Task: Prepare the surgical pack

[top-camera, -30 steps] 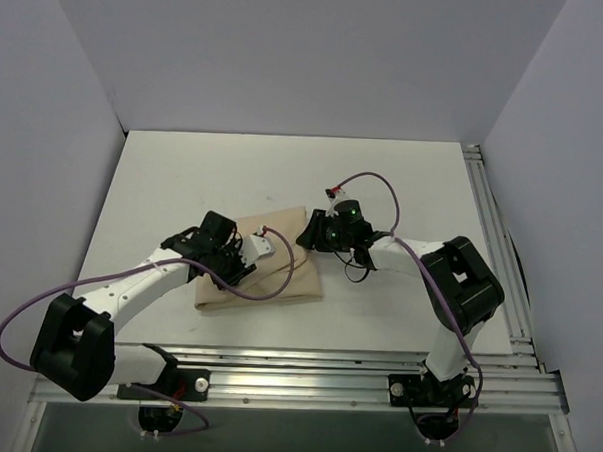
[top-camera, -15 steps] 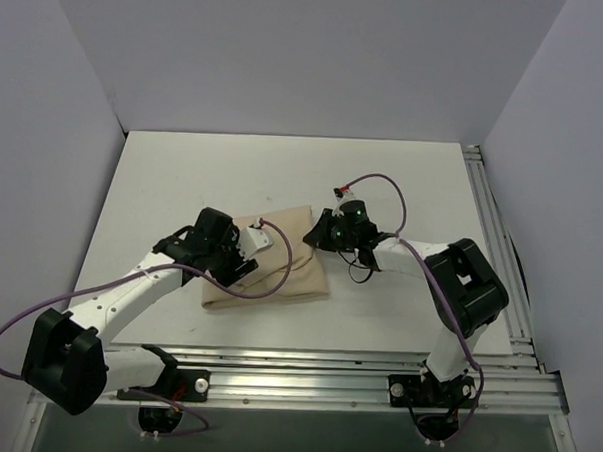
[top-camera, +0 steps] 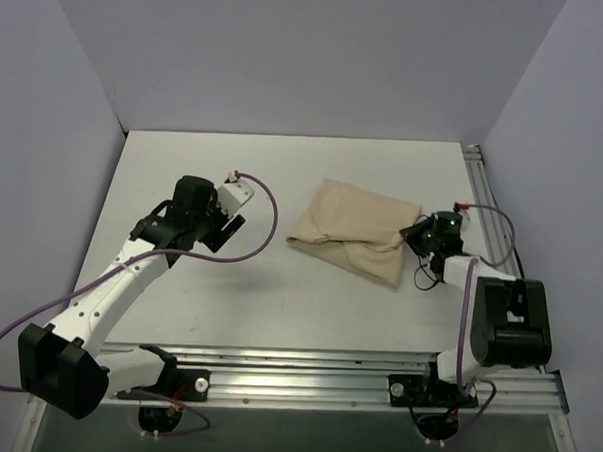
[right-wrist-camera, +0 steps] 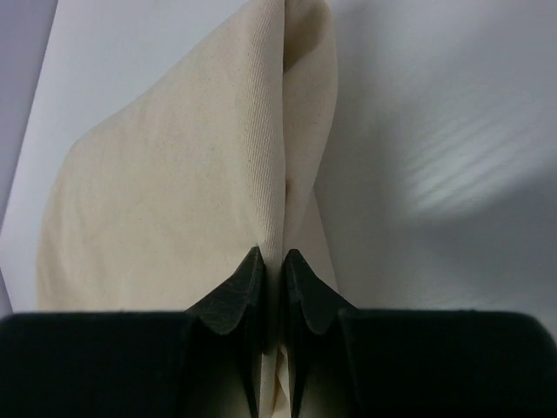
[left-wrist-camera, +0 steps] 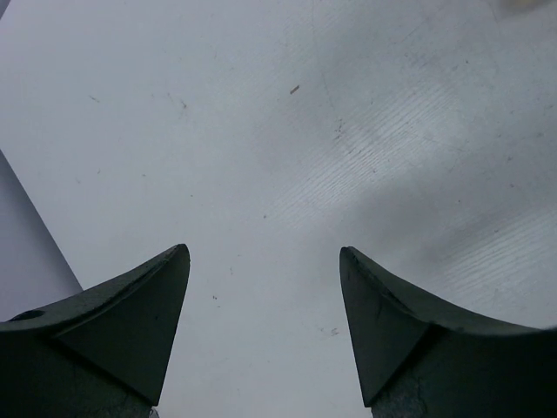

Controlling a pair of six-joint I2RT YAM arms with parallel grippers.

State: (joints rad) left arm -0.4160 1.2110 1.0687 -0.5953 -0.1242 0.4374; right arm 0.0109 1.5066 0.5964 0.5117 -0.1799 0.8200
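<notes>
So the cloth bundle (top-camera: pixel 349 231) sits on the table (top-camera: pixel 284 175), right gripper (top-camera: pixel 418 235) touching its right corner, left gripper (top-camera: pixel 230 221) well off to its left.

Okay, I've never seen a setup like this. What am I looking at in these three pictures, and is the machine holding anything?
These are two robot arms bolted side by side at the near edge of a white table: the left arm and the right arm. The wide picture comes from a fixed camera above and behind them. The other two come from a small camera on each wrist, so the dark shapes at the bottom are that arm's own fingers. On the table lies a folded tan cloth. The right pincer is shut on an edge of it, fabric pinched between the fingers. The left pincer is open and holds nothing, with tabletop beneath it.
</notes>
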